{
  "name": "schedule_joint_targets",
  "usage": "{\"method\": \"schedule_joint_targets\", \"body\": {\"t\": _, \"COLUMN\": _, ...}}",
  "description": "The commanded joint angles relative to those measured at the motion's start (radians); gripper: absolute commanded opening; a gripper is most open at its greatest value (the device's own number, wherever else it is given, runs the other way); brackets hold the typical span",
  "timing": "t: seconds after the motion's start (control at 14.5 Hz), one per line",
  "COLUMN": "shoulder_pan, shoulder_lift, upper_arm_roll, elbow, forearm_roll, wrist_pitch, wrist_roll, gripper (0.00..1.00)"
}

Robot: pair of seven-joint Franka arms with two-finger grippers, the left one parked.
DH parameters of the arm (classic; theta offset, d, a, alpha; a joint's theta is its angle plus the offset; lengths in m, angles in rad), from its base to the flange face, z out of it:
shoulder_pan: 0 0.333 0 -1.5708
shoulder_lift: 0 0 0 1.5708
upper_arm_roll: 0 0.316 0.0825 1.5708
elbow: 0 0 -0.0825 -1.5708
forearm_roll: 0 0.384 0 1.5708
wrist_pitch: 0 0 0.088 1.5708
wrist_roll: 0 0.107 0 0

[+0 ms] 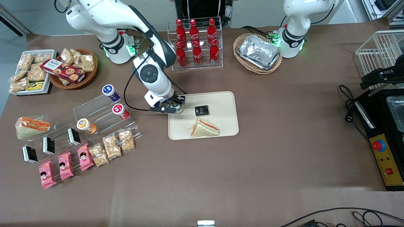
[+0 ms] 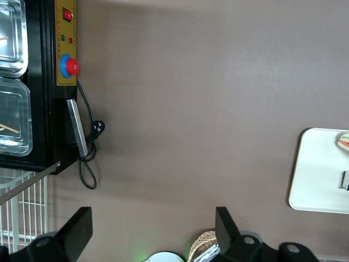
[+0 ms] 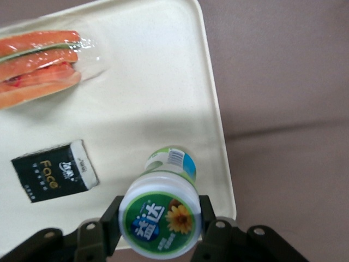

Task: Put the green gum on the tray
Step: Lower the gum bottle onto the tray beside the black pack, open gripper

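The green gum (image 3: 161, 213), a small bottle with a white lid and a green sunflower label, sits between the fingers (image 3: 112, 218) of my gripper (image 3: 159, 222), which is shut on it. It hangs over the corner of the cream tray (image 3: 163, 82) nearest the working arm. In the front view my gripper (image 1: 172, 108) is at the tray's (image 1: 221, 126) edge, and the gum (image 1: 178, 108) is mostly hidden by it. A wrapped sandwich (image 1: 204, 128) and a small black packet (image 1: 201, 110) lie on the tray.
A clear tiered rack (image 1: 94, 116) toward the working arm's end holds blue (image 1: 110, 91), red (image 1: 120, 111) and orange (image 1: 86, 125) bottles, black packets and snacks. A cola bottle rack (image 1: 195, 44) and a basket of foil trays (image 1: 258, 53) stand farther from the camera.
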Motion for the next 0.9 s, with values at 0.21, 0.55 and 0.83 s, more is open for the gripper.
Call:
{"method": "schedule_joint_targets", "body": {"t": 0.21, "shoulder_pan": 0.02, "shoulder_lift": 0.046, "upper_arm_roll": -0.009, "elbow": 0.009, "forearm_roll": 0.027, "wrist_pitch": 0.059, "wrist_roll": 0.011, "gripper": 0.32}}
{"method": "schedule_joint_targets", "body": {"t": 0.55, "shoulder_pan": 0.022, "shoulder_lift": 0.052, "upper_arm_roll": -0.009, "elbow": 0.013, "forearm_roll": 0.051, "wrist_pitch": 0.058, "wrist_roll": 0.025, "gripper": 0.96}}
{"method": "schedule_joint_targets", "body": {"t": 0.83, "shoulder_pan": 0.01, "shoulder_lift": 0.037, "upper_arm_roll": -0.013, "elbow": 0.016, "forearm_roll": 0.051, "wrist_pitch": 0.047, "wrist_roll": 0.024, "gripper": 0.98}}
